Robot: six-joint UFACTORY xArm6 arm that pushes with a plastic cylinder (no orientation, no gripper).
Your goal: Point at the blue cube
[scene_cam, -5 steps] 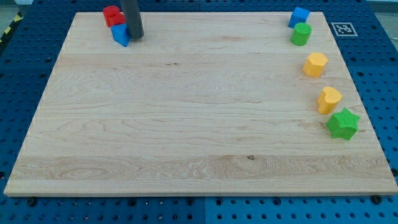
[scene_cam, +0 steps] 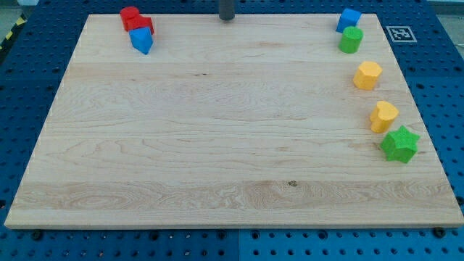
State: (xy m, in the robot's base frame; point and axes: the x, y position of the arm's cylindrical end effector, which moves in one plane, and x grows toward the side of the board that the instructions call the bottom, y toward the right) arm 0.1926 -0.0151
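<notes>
The blue cube (scene_cam: 349, 19) sits at the board's top right corner, just above a green cylinder (scene_cam: 351, 40). My tip (scene_cam: 227, 19) is at the board's top edge near the middle, well to the left of the blue cube and touching no block. At the top left, a small blue block (scene_cam: 142, 41) lies against two red blocks (scene_cam: 135, 19).
Down the right edge lie a yellow block (scene_cam: 367, 75), a second yellow block (scene_cam: 383, 116) and a green star (scene_cam: 400, 144). The wooden board (scene_cam: 217, 130) rests on a blue pegboard table; a marker tag (scene_cam: 399, 33) sits past its top right corner.
My tip has moved right along the top edge, from beside the blue block at the top left to the middle. No block has moved.
</notes>
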